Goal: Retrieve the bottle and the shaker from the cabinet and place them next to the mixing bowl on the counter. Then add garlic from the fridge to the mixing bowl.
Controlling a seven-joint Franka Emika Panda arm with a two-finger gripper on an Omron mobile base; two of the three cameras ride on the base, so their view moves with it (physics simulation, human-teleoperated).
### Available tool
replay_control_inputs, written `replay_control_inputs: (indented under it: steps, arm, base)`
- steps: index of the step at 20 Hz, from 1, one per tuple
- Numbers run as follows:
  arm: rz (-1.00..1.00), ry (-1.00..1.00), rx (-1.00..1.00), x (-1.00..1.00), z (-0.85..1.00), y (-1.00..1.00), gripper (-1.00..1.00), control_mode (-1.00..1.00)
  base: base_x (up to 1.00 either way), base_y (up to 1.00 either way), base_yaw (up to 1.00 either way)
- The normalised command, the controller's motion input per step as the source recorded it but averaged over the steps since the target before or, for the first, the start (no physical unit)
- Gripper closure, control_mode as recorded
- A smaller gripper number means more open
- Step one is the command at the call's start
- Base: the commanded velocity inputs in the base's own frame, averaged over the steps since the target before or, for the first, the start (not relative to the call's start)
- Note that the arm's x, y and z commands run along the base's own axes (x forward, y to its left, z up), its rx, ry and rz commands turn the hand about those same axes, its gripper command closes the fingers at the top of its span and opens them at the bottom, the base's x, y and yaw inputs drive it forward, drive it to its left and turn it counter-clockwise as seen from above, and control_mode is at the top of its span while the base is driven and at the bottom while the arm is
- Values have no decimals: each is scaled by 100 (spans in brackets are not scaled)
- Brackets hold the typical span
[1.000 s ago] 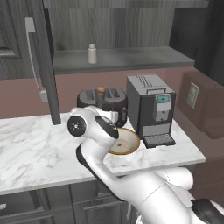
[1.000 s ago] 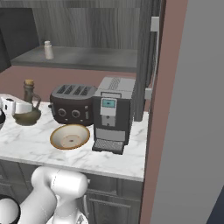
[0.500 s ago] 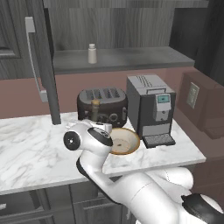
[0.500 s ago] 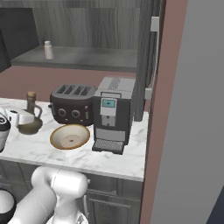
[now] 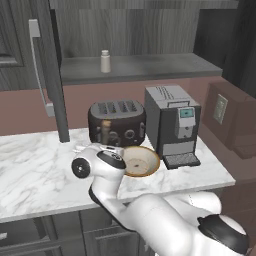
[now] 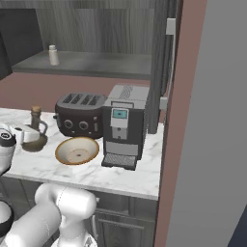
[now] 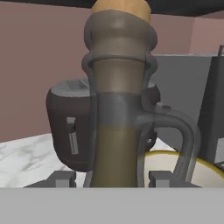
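Observation:
The bottle (image 7: pixel 118 131), an olive glass jug with a curved handle and a cork top, stands upright between my fingertips (image 7: pixel 59 178). My gripper (image 7: pixel 111 177) is shut on its lower body. From the right base view the bottle (image 6: pixel 36 130) is low over the counter, left of the mixing bowl (image 6: pixel 77 150), with my gripper (image 6: pixel 29 135) around it. The tan mixing bowl (image 5: pixel 141 161) sits in front of the toaster, and its rim (image 7: pixel 205 166) shows just behind the bottle. The white shaker (image 5: pixel 105 61) (image 6: pixel 53 55) stands on the open cabinet shelf.
A dark toaster (image 5: pixel 117 122) (image 6: pixel 79 113) and a grey coffee machine (image 5: pixel 172 125) (image 6: pixel 124 126) stand behind and right of the bowl. The cabinet door (image 5: pixel 47 65) hangs open at the left. Bare marble counter (image 5: pixel 35 170) lies to the left.
My arm has come down and swung left, lowering the bottle from above the counter to just beside the bowl. The jaws have kept the same hold.

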Motion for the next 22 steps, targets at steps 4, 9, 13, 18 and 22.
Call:
replay_control_inputs:
  steps: [4,9,13,18,22]
  arm:
    - [4,0,1,13,-19,11,100,-100]
    - [2,-5,0,16,-4,1,100,-100]
    - [0,-1,0,31,-1,0,100,-100]
    - [-5,0,0,25,0,0,100,-100]
    - [-5,0,0,13,-2,0,100,-100]
  base:
    - [0,0,0]
    - [0,0,0]
    - [0,0,0]
    - [0,0,0]
    - [0,0,0]
